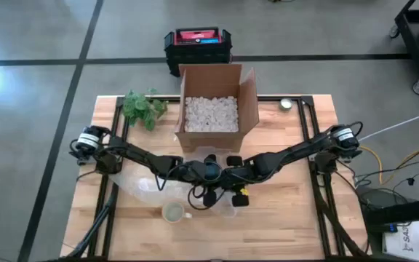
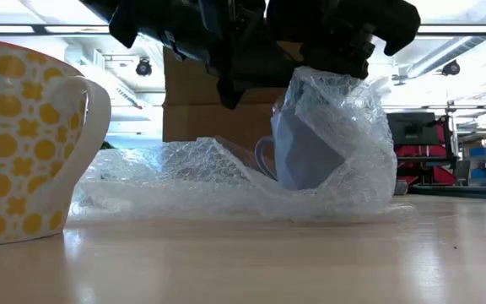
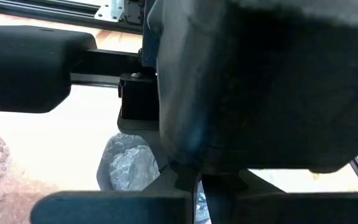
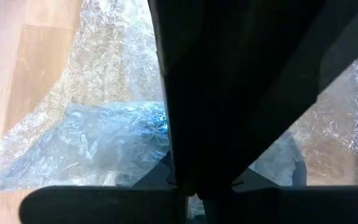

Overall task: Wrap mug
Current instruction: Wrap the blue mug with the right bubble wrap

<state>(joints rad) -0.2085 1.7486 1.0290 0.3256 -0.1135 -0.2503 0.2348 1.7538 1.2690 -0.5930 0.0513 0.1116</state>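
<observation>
A pale blue mug (image 2: 304, 159) stands on the wooden table with its handle (image 2: 262, 160) toward the table's left. Clear bubble wrap (image 2: 357, 143) is drawn up over it, and the rest of the sheet (image 1: 138, 185) lies flat toward the table's left. My left gripper (image 1: 206, 173) and my right gripper (image 1: 228, 179) meet right above the mug, both shut on the wrap. Each wrist view is largely blocked by the other arm's dark body. My left gripper comes from above, pointing down, and pinches a sliver of bubble wrap (image 3: 199, 200) between its shut fingers above the mug; how many layers cannot be told. My right gripper also comes from above and is shut on the wrap's gathered top (image 2: 332, 78). The fingers hide the contact itself. The wrap rises from the table to the gripper, covering the mug.
A yellow-patterned white mug (image 1: 173, 212) stands near the table's front edge. An open cardboard box (image 1: 247, 109) of packing peanuts sits at the far middle, with a green plant (image 1: 142, 108) to its left and a small round lid (image 1: 286, 104) to its right. A black and red case (image 1: 197, 42) is on the floor.
</observation>
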